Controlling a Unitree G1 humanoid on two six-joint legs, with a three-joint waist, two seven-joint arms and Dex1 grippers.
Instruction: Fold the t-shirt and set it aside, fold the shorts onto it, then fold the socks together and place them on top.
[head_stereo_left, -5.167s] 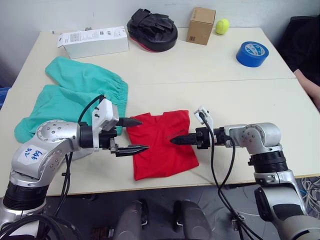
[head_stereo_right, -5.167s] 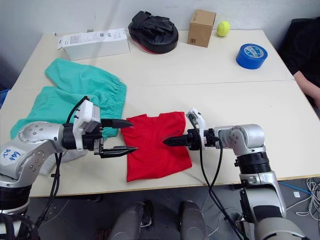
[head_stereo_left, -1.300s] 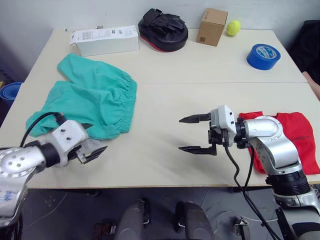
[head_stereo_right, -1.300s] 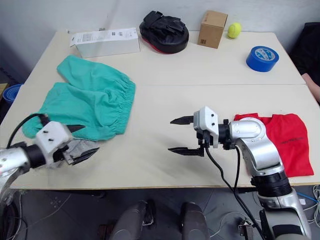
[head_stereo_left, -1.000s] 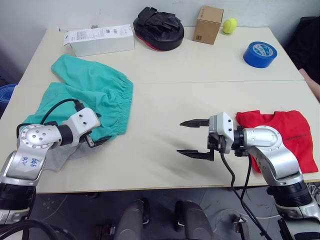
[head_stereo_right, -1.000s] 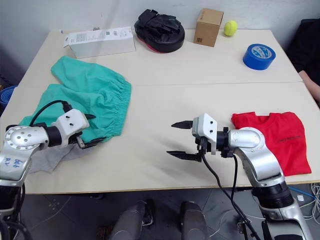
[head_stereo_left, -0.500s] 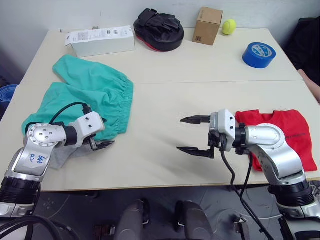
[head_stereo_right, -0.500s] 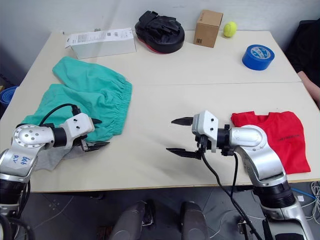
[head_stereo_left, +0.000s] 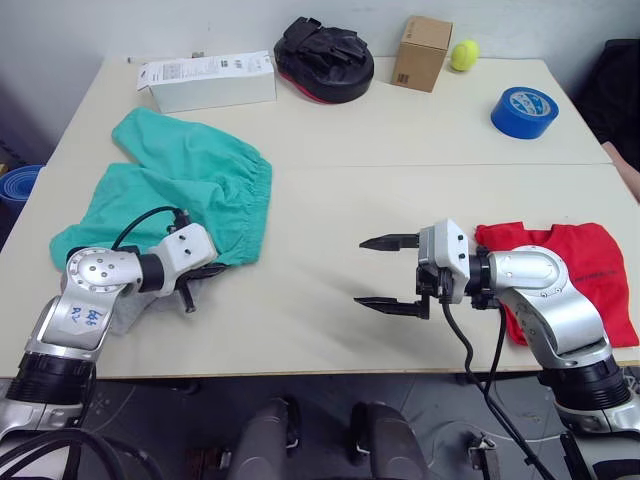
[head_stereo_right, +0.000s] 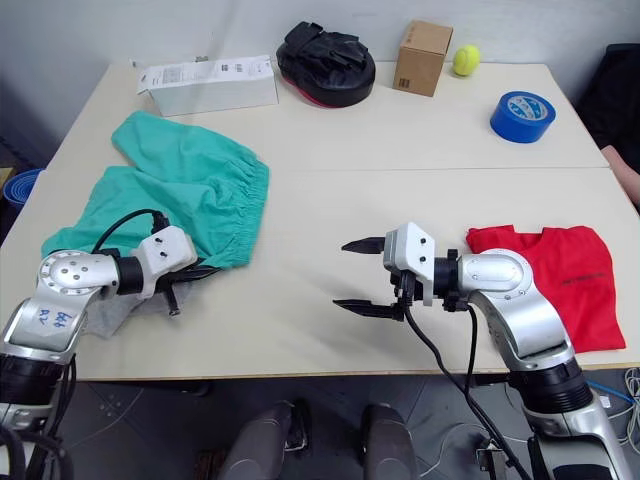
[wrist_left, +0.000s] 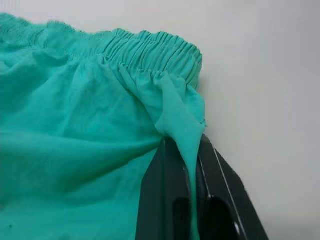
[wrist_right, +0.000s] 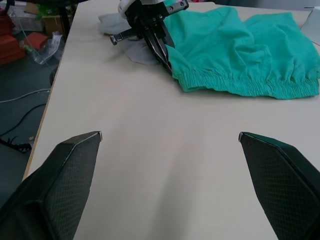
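Observation:
The teal shorts (head_stereo_left: 185, 190) lie spread on the table's left half, waistband toward the middle. My left gripper (head_stereo_left: 218, 269) is shut on the near corner of that waistband; the left wrist view shows teal cloth (wrist_left: 175, 120) pinched between the two black fingers (wrist_left: 165, 195). A grey sock (head_stereo_left: 128, 316) lies partly under my left forearm. The folded red t-shirt (head_stereo_left: 590, 265) rests at the right near edge. My right gripper (head_stereo_left: 362, 271) hovers wide open over bare table in the middle, holding nothing.
Along the far edge stand a white box (head_stereo_left: 205, 80), a black padded mitt (head_stereo_left: 325, 58), a cardboard box (head_stereo_left: 420, 52), a tennis ball (head_stereo_left: 463, 54) and a blue tape roll (head_stereo_left: 525, 108). A person's arm (head_stereo_left: 630, 165) shows at the right edge.
My left gripper has gone from open to shut, pinching the shorts' waistband corner. The right arm has risen, still open.

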